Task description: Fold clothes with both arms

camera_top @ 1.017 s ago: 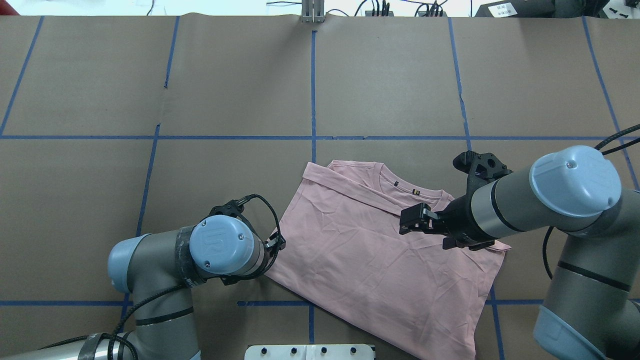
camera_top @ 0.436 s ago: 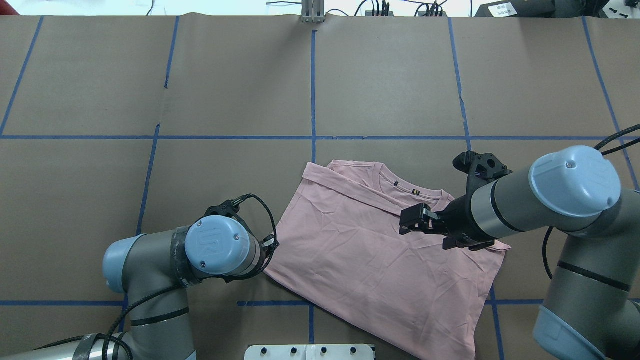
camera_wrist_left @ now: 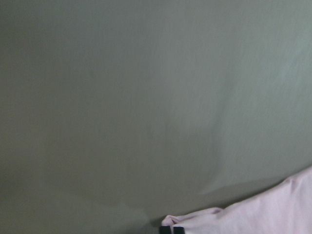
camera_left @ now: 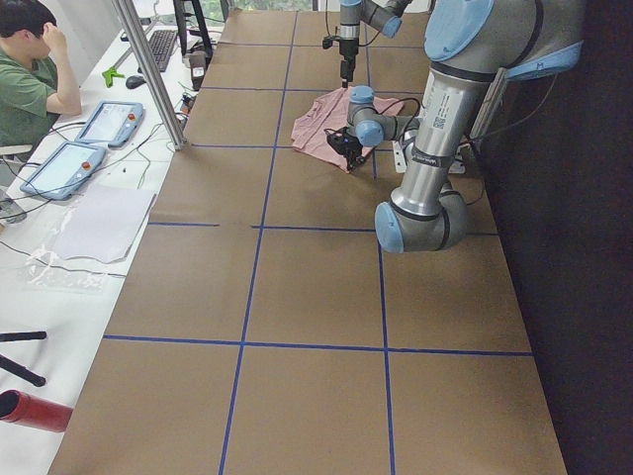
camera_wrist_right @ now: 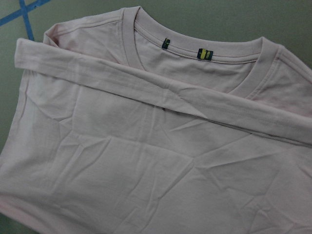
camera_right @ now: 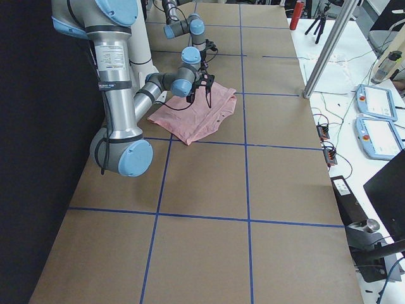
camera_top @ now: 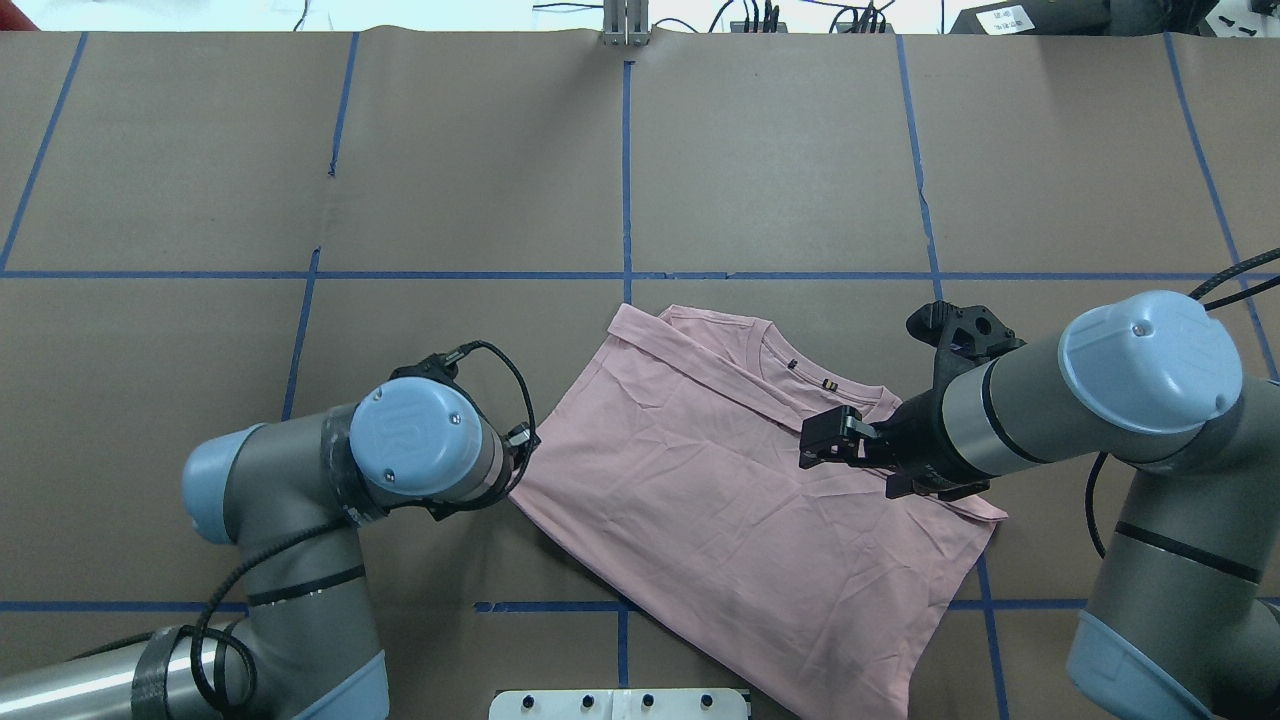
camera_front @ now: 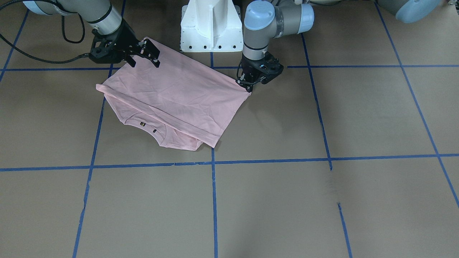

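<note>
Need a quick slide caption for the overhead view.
Left gripper pinches a corner of the folded pink T-shirt; right gripper hovers open above it.

– What sort of place is this?

– A robotics lab, by the look of it. A left arm [camera_top: 300, 480] and a right arm [camera_top: 1100, 390], both silver-grey with light blue joint caps, work over one big table [camera_top: 760, 150], with a white pedestal [camera_front: 211, 25] between them.

– Couldn't it be a factory floor?

– Hardly. The table is papered in brown and marked into squares with blue tape [camera_top: 627, 170]. A white bench [camera_left: 89, 228] runs alongside it, with tablet-like control pendants [camera_left: 109, 121], a keyboard [camera_left: 160, 45] and loose cables [camera_right: 326, 133] on it. A person in a green shirt [camera_left: 30, 84] sits there, beside a metal post [camera_left: 148, 69].
</note>
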Available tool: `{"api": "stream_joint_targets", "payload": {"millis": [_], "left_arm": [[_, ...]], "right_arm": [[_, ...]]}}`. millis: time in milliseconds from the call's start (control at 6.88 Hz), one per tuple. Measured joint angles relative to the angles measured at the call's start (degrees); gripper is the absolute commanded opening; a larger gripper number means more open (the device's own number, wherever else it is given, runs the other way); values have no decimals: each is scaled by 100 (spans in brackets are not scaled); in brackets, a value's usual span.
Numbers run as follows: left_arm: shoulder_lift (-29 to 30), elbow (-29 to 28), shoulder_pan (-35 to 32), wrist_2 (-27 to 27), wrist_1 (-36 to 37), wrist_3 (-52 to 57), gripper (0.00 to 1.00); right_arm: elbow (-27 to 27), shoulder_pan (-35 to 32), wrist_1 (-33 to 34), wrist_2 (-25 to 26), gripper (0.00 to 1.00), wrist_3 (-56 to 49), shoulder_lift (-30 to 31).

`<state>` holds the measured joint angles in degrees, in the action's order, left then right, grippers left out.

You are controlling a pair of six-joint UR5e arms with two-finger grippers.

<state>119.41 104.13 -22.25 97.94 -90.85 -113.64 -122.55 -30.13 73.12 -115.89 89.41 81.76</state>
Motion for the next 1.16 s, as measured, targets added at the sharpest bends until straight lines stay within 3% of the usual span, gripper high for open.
{"api": "stream_joint_targets", "payload": {"millis": [291,581,872,1163], "left_arm": [[95,-136,-635,-25,37,91,0],[514,-698,-1298,-43,-40,474,0],[1154,-1851,-1756,-62,-765,902,0],[1736,-3218,-1953,-148,-2117,1274,0]], "right_arm": [[8,-27,9,25,100,1,6],[31,-71,22,46,100,4,7],[145,-160,22,60,100,0,2],[217,-224,20,90,100,-3,-1]]}}
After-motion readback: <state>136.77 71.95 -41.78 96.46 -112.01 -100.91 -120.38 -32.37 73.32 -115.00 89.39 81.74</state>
